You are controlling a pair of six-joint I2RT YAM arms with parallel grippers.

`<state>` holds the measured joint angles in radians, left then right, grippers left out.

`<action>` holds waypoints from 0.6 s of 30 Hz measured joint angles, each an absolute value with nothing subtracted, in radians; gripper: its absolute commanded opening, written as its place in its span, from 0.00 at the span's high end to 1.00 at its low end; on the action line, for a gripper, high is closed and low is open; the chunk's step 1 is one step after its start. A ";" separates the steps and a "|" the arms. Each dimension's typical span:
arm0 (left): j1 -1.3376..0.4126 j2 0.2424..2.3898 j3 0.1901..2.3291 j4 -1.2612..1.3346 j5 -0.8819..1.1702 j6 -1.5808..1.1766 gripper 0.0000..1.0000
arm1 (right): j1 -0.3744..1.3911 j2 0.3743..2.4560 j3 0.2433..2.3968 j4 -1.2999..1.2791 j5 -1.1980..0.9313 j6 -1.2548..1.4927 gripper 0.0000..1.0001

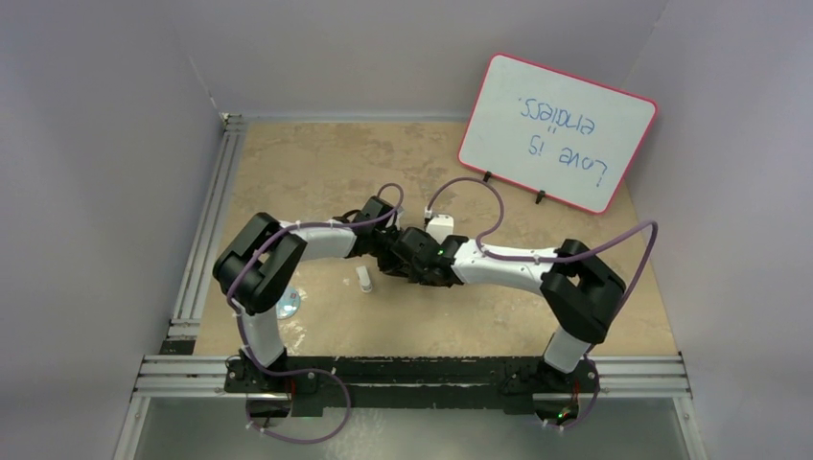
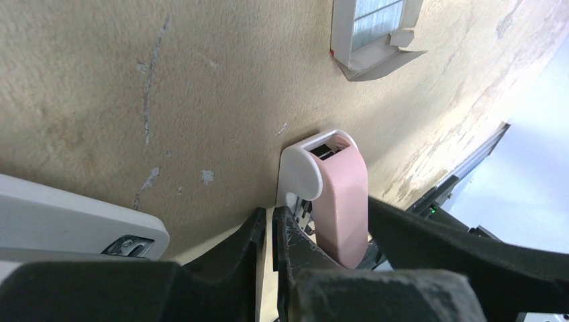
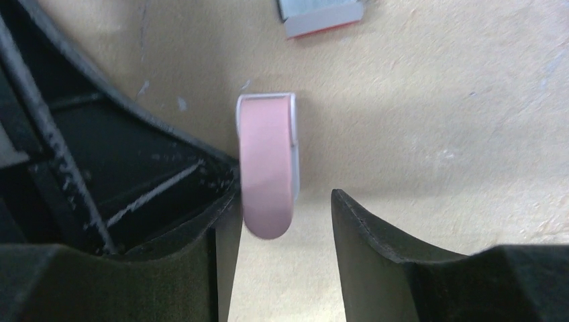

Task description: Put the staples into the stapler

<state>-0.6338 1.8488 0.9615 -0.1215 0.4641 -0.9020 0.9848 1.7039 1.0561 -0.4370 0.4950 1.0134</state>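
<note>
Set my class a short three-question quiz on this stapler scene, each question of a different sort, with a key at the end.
1. True or false: the right gripper is open, with the stapler lying ahead of its fingers.
2. Multiple choice: where is the staple box?
A. on top of the stapler
B. on the table, apart from the stapler
C. under the stapler
3. Fill in the gap: the stapler has a white base and a ____ top.

Key: 1 true; 2 B; 3 pink.
</note>
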 measured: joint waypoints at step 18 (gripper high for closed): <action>-0.637 1.780 0.969 -0.215 0.381 -0.875 0.88 | 0.997 1.655 1.060 -0.475 0.429 1.010 0.55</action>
